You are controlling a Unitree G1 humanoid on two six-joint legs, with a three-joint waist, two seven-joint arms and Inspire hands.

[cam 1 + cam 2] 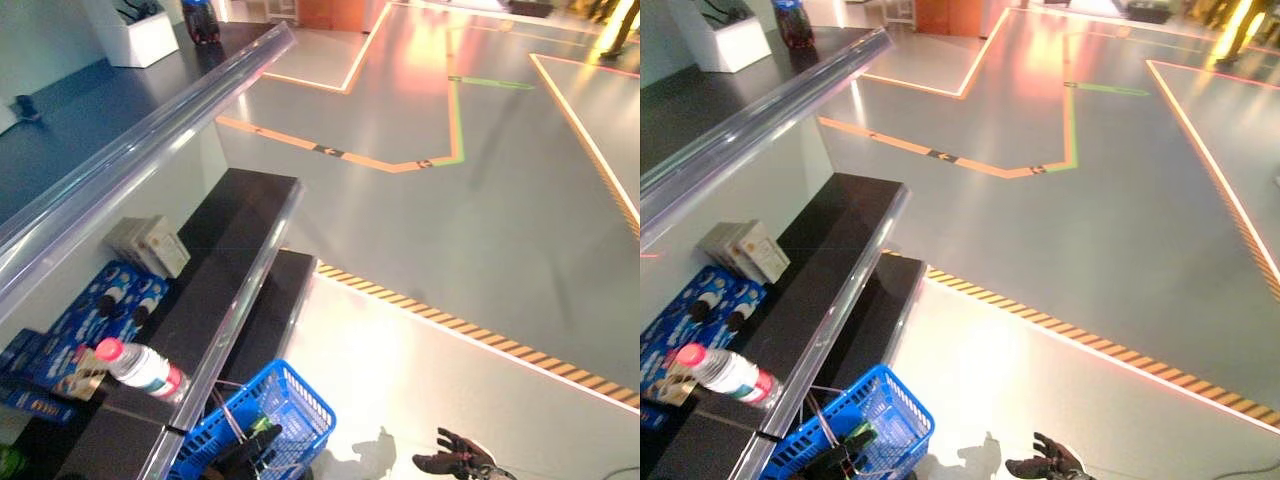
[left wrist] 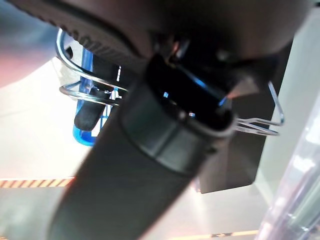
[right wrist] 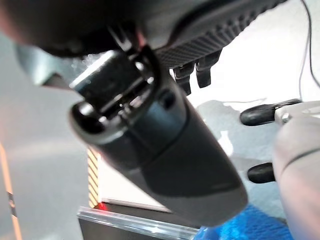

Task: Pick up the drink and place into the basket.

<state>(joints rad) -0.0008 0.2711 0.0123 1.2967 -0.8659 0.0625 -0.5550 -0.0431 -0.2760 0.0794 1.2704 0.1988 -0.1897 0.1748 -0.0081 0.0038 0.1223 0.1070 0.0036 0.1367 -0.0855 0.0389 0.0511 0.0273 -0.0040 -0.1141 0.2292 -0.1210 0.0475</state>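
Observation:
The drink [image 1: 140, 368] is a clear bottle with a pink cap and a red label. It stands upright on the black shelf [image 1: 225, 290] at the lower left, and also shows in the right eye view [image 1: 725, 372]. The blue basket [image 1: 285, 405] hangs just right of the shelf edge, below the bottle. My left hand [image 1: 245, 455] is shut on its thin wire handles [image 2: 85, 92]. My right hand [image 1: 455, 462] hangs low over the floor to the right of the basket, open and empty, well apart from the bottle.
Blue cookie packs [image 1: 110, 300] and a pale box [image 1: 150, 245] sit behind the bottle on the shelf. A glass-edged counter [image 1: 150, 130] above carries a white bin [image 1: 135, 35] and a dark bottle [image 1: 200, 20]. Striped floor tape [image 1: 480, 335] runs across the floor at right.

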